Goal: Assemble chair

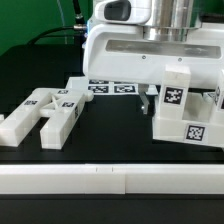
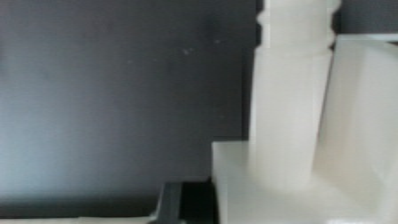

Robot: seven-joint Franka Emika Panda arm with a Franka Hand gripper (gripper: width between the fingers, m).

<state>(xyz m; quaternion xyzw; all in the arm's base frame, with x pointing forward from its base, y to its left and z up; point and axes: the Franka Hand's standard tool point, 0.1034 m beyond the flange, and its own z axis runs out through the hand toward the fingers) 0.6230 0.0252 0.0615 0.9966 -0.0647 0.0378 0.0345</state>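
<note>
White plastic is nearly all there is to see here. Closest, along the bottom of the exterior view, a long white rail [image 1: 110,180] runs across the black table [image 1: 110,140].

A little further back, at the left of the frame, the back of the chair lies flat, a single frame. It has black-and-white tags on top, and nothing is joined to it.

At the right of the frame stands the part-built chair [image 1: 190,122], a blocky body with tags on its front. A tall post [image 1: 172,92] sticks up from it. The wrist view shows that post [image 2: 294,100] up close, standing straight on a white block.

The big shiny gripper [image 1: 165,70] hangs right over the part-built chair, in the upper right. Its jaws are squeezed together (I cannot tell if they pinch anything, as the tips are hidden).

Furthest back, in the middle of the frame, lies the flat marker board [image 1: 110,87].

I think the job is partly done: some parts are joined, but the back on the left has yet to go on.
</note>
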